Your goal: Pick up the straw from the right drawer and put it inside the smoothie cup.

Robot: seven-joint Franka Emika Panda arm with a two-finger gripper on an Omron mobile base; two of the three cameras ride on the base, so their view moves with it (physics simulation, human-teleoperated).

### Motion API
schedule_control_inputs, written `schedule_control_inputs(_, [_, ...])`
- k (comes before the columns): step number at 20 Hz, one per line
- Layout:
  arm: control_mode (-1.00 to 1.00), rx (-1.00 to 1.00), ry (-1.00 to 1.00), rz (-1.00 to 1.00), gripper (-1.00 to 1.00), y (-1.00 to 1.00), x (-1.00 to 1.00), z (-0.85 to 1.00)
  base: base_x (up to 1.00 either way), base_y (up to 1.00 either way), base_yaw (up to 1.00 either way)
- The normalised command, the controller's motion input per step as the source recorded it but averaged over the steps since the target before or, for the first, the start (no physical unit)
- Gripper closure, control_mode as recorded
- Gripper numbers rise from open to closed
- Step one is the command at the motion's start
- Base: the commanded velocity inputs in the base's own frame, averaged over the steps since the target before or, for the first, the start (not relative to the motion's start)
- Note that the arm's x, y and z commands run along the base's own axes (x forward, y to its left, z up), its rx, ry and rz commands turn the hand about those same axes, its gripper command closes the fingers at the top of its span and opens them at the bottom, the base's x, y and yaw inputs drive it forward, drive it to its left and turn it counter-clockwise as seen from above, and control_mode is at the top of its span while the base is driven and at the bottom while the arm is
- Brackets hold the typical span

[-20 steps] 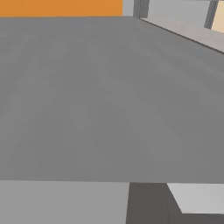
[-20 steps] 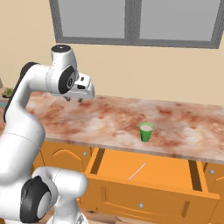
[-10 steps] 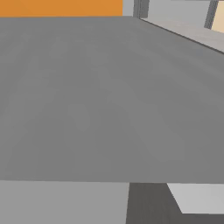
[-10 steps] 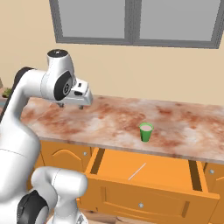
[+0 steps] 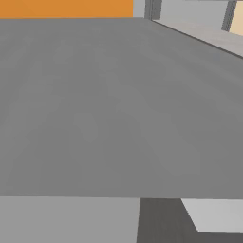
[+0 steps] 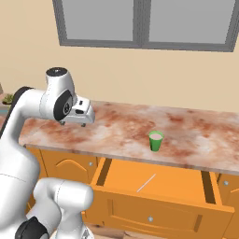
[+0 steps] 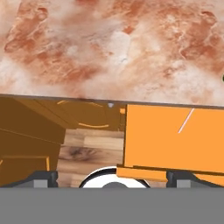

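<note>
Gripper wide open, empty, above counter

Gripper (image 6: 79, 122) hangs over the marbled counter (image 6: 186, 135) at its left end, jaws spread, holding nothing. Straw (image 6: 146, 183) lies flat in the open right drawer (image 6: 158, 200). Smoothie cup (image 6: 156, 140) stands upright on the counter, behind the drawer.

- The right drawer (image 7: 175, 135) runs off the right edge of the hand view; its front edge is partly hidden by the right finger
- The smoothie cup (image 7: 222, 78) is a green sliver at that same right edge
- The straw (image 6: 146, 183) is too thin to tell its ends in the right base view
- The gripper (image 6: 77, 122) is partly hidden behind the arm's wrist (image 6: 63, 105), fingers barely visible
</note>
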Motion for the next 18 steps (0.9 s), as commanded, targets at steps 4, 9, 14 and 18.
schedule_control_inputs(4, [-1.00,0.00,0.00,0.00,-1.00,0.11,0.00,-0.27,0.00,0.00,0.00])
schedule_control_inputs(9, [1.00,0.00,0.00,0.00,-1.00,0.01,0.00,-0.02,0.00,0.00,0.00])
schedule_control_inputs(14, [1.00,0.00,0.00,0.00,-1.00,0.00,0.00,0.00,-0.21,-0.07,0.00])
schedule_control_inputs(18, [1.00,0.00,0.00,0.00,-1.00,0.00,0.00,0.00,-0.56,-0.26,0.00])
